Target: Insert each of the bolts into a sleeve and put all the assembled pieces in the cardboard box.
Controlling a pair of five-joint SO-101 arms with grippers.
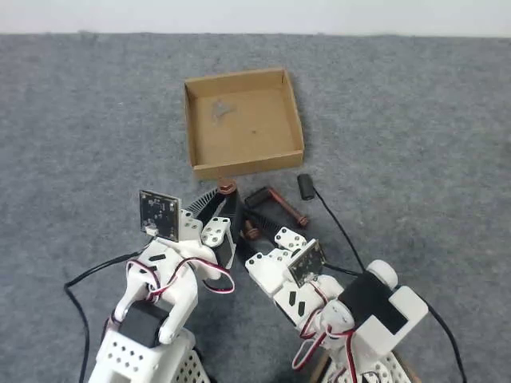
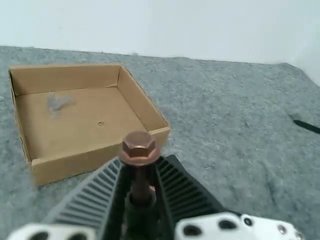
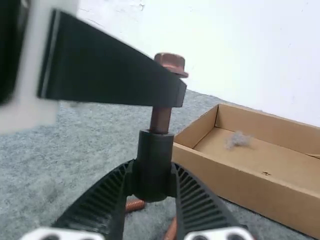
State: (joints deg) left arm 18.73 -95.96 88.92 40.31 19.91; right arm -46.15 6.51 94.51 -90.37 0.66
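My left gripper (image 1: 226,201) (image 2: 140,167) is shut on a copper hex-head bolt (image 2: 138,147) (image 1: 227,189) (image 3: 170,62), held upright just in front of the cardboard box (image 1: 247,166) (image 2: 95,157) (image 3: 240,185). The bolt's shank enters the top of a black sleeve (image 3: 152,162) (image 2: 140,202). My right gripper (image 3: 152,177) (image 1: 242,238) is shut on that sleeve from below. One left finger (image 3: 110,75) crosses the right wrist view. The box holds only a bit of grey fluff.
On the grey carpet right of the grippers lie a bolt beside a black sleeve (image 1: 275,204), a loose black sleeve (image 1: 306,186) and a loose copper bolt (image 1: 251,231) (image 3: 135,204). A black cable (image 1: 339,227) runs past them.
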